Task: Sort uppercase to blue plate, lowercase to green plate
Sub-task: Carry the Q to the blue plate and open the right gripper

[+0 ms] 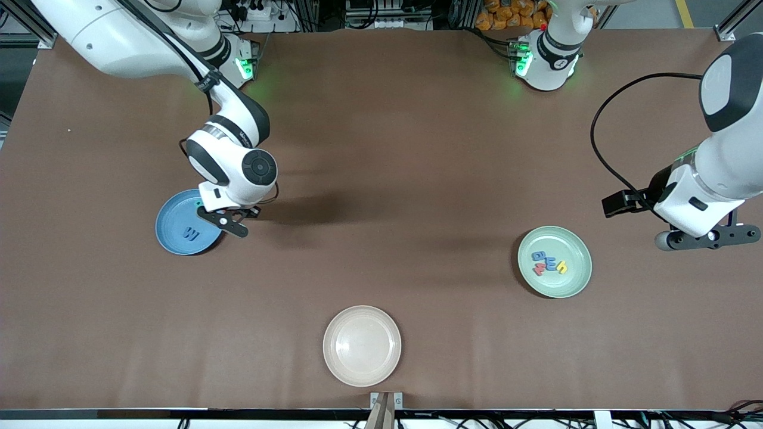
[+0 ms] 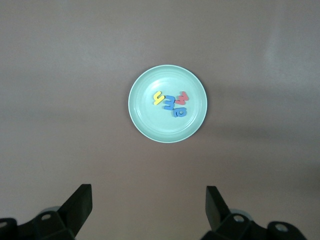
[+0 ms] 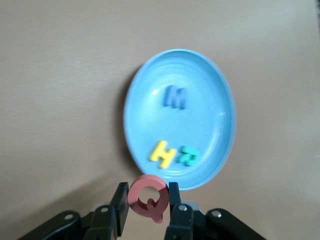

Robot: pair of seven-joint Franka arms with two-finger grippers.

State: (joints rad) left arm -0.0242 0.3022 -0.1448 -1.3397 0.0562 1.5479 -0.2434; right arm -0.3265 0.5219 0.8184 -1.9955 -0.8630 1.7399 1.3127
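Observation:
My right gripper (image 3: 147, 194) is shut on a red capital letter (image 3: 134, 198), round with a small tail, held upright between the fingers. It hangs over the rim of the blue plate (image 3: 200, 100) at the side toward the table's middle. In that plate lie a blue M (image 3: 175, 96), a yellow H (image 3: 162, 154) and a teal R (image 3: 188, 156). The front view shows the right gripper (image 1: 223, 217) over the blue plate (image 1: 170, 220). The green plate (image 2: 160, 125) holds a yellow h (image 2: 159, 98), a blue m (image 2: 170, 102), a red z (image 2: 183, 97) and a blue a (image 2: 178, 113). My left gripper (image 2: 149, 192) is open and empty.
A cream plate (image 1: 334, 333) with nothing in it sits near the table's front edge, midway between the arms. The green plate (image 1: 566, 280) is toward the left arm's end. The left gripper (image 1: 706, 238) waits above bare brown table beside it.

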